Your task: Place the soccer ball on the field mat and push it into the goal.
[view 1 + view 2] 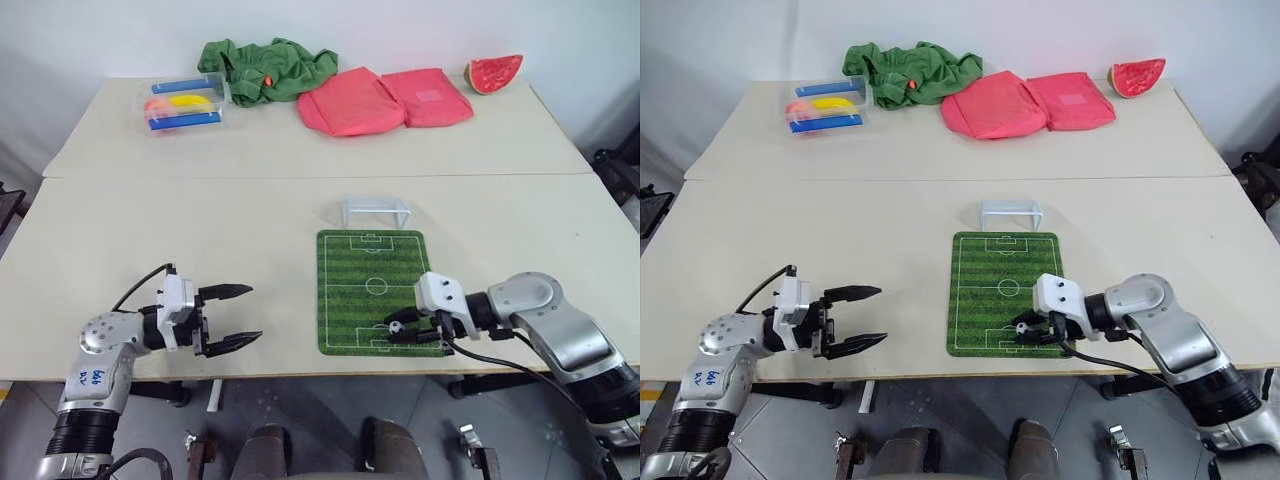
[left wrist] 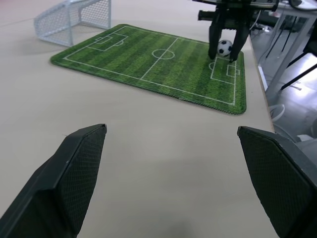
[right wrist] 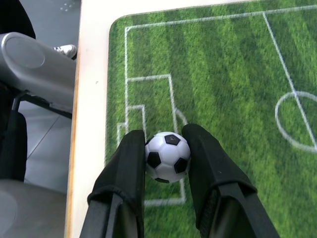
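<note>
1. Two steps make up the task, and the first is in hand: the right tool [image 1: 405, 330] grips the soccer ball [image 3: 168, 156] between its two black fingers [image 3: 126, 173], low over the near end of the field mat [image 1: 350, 275], by the near penalty box.
2. From the left wrist view the ball looks at or just above the mat's surface; I cannot tell whether it already rests there.
3. Standing just past the mat's far edge on the bench [image 1: 200, 230] is the goal [image 1: 376, 211], its mouth facing the mat. The ball is at the opposite end, well apart from it.
4. Hovering over bare bench to the left of the mat, the left tool [image 1: 232, 317] has its fingers spread wide and holds nothing.
5. My judgement of the next move: let the ball settle on the mat, then part the fingers gently so it does not roll off the near edge, which is close.
6. After that, the push calls for a straight nudge from behind the ball, along the mat's length toward the goal mouth, since a slanted touch would likely send so small a ball wide.
</note>
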Tool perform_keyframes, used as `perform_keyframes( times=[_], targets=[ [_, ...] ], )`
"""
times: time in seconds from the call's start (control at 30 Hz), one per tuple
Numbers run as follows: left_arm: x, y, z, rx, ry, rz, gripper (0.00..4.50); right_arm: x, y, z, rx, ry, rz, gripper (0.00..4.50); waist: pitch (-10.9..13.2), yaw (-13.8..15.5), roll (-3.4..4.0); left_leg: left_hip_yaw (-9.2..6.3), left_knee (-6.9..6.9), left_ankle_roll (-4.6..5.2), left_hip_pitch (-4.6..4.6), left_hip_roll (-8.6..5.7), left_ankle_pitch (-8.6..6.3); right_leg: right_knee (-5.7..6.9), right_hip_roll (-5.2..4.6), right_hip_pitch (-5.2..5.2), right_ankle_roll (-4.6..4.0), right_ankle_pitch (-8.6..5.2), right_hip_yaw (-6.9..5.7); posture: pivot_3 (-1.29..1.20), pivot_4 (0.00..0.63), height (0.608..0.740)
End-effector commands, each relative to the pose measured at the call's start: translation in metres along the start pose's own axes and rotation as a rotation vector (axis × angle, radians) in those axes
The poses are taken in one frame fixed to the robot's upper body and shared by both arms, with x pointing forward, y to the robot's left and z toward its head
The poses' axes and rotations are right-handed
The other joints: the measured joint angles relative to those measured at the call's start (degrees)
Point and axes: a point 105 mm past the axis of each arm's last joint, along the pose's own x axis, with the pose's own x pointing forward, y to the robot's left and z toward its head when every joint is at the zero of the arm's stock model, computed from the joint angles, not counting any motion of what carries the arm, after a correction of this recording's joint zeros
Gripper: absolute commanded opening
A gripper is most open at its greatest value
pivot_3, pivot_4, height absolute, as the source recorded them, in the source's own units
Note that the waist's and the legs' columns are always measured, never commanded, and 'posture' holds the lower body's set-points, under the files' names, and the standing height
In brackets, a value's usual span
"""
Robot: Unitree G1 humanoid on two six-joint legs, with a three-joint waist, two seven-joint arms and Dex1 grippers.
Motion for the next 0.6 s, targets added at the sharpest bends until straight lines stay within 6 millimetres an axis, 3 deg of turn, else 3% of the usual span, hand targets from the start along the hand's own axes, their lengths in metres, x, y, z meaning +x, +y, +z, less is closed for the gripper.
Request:
perform_keyframes(
  times=[0.03,0.6],
  targets=[
    [0.004,-0.002,0.009,0.029,-0.026,-0.005,4.50,0.004,0.002,0.006,-0.047,-0.004,0.032,0.84,0.0,0.0,0.00,0.00,0.01,0.00,0.00,0.00,0.00,-0.01,0.00,0.00,0.00,0.00,0.00,0.00,0.150,0.740],
    [0.009,-0.002,0.009,0.025,-0.035,0.008,4.50,0.019,0.001,0.007,-0.067,-0.013,0.053,0.84,0.0,0.0,0.00,0.00,0.04,0.00,0.00,0.00,0.00,0.01,0.00,0.01,0.00,0.00,0.01,0.00,0.150,0.740]
  ],
)
